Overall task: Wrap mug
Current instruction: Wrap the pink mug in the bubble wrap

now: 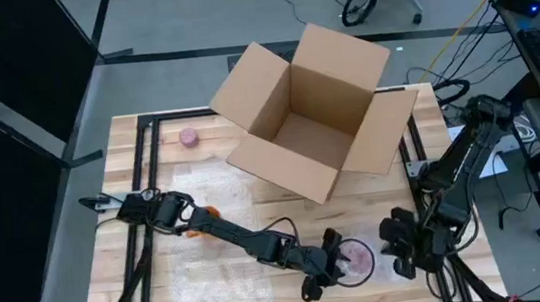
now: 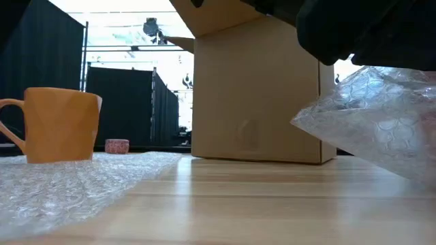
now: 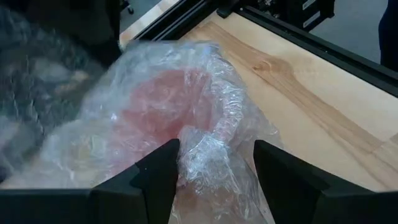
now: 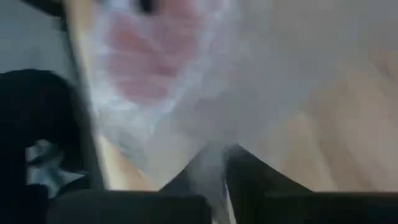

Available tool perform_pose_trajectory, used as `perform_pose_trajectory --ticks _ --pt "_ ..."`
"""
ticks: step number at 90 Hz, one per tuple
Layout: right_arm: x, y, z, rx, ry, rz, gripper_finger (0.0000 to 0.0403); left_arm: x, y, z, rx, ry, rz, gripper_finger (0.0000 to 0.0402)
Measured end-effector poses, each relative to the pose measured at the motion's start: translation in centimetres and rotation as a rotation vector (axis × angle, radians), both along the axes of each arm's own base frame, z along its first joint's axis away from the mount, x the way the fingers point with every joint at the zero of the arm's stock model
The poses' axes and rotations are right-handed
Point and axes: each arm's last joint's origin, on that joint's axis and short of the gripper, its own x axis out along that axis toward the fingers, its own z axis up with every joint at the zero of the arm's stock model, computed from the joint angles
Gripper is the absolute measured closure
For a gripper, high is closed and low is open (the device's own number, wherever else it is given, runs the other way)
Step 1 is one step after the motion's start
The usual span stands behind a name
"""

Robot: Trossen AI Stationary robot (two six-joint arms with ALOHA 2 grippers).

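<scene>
High view: a pink mug (image 1: 359, 258) bundled in bubble wrap (image 3: 186, 118) is seen near the worktop (image 1: 223, 277) front edge. The left tool (image 1: 334, 265) is spread around the bundle. The right tool (image 4: 214, 171) is pinched on the wrap's edge.

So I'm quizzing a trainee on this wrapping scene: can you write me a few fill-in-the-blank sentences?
1. The pink mug is covered in bubble ____.
2. The cardboard box on the table has its flaps ____.
3. The left tool has its fingers ____ around the wrap.
4. The unwrapped mug seen in the low view is ____ in colour.

Missing words: wrap; open; open; orange
</scene>
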Motion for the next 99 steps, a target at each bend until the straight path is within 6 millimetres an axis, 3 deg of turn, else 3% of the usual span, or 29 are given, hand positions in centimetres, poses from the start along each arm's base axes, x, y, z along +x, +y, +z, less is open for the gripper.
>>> perform_pose_trajectory --ticks 47,71,99 --pt "4.3 -0.9 1.2 -0.010 -0.236 0.063 0.0403 0.0 0.0 0.0 0.001 0.001 0.001 0.0208" --pt "6.5 -0.4 -2.6 -0.022 -0.048 0.104 0.0403 0.0 0.0 0.0 -0.001 -0.004 0.002 0.0208" --pt "8.4 -0.5 -5.0 -0.021 0.047 0.084 0.0402 0.1 0.3 0.0 -0.037 0.012 0.032 0.0208"
